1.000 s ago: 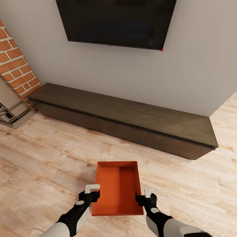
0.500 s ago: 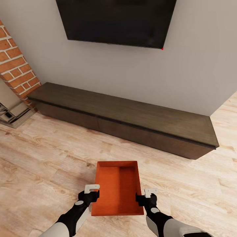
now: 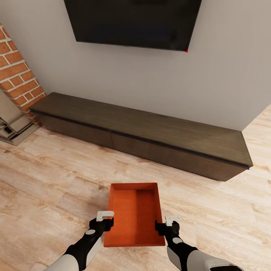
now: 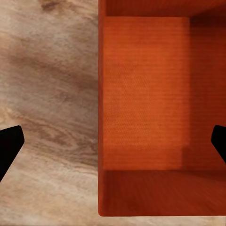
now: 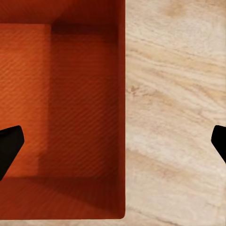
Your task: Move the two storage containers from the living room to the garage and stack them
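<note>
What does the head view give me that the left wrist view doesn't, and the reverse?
Head view alone: the TV, dark low cabinet, brick column, and both grippers, left gripper and right gripper, flanking the storage container. Left wrist view alone: a close look down the container's side wall between its open dark fingertips. Both: the empty orange-red container on the wood floor.

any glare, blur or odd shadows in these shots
Head view: sharp and evenly lit, no glare on the TV, wide-angle bend in the cabinet. Left wrist view: sharp, the bin shaded along one inner wall. Right wrist view: a darker shadow band across the bin floor.
</note>
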Available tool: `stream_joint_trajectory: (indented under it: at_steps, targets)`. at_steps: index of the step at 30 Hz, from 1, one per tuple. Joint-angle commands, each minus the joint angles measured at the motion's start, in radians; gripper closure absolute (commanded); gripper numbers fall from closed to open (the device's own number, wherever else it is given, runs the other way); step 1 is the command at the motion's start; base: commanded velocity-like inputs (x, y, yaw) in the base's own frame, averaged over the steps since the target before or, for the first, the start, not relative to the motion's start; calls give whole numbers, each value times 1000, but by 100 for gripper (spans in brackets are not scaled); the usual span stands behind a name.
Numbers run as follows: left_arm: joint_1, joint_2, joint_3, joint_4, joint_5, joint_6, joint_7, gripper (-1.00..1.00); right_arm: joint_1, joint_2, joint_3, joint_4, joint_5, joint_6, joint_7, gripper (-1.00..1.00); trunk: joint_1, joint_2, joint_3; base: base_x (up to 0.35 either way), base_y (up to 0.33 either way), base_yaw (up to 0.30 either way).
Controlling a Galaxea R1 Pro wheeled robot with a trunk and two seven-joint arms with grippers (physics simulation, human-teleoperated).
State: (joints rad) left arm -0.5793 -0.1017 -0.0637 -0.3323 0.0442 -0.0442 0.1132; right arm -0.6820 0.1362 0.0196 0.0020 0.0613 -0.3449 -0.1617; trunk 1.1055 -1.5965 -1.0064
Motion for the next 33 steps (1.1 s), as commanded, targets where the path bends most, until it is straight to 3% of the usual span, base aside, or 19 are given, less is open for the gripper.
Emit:
stream_joint_trajectory:
  at_steps: [1,13,21,33]
  targets:
    - [-1,1,-7,1,5,-3,6,-100,-1,0,2,1,7,-2,-7,-100,4,-8,-4,0,0,0]
    - [-1,13,-8,1,5,-3,15,-100,-1,0,1,1,6,-2,-7,-100,50,-92,-41,0,0,0]
    - [-1,16,-8,1,7,-4,15,-100,-1,0,2,1,6,-2,-7,-100,50,-92,-41,0,0,0]
    - [-1,16,-8,1,5,-3,14,-100,-1,0,1,1,6,-2,-7,-100,96,-176,-79,0,0,0]
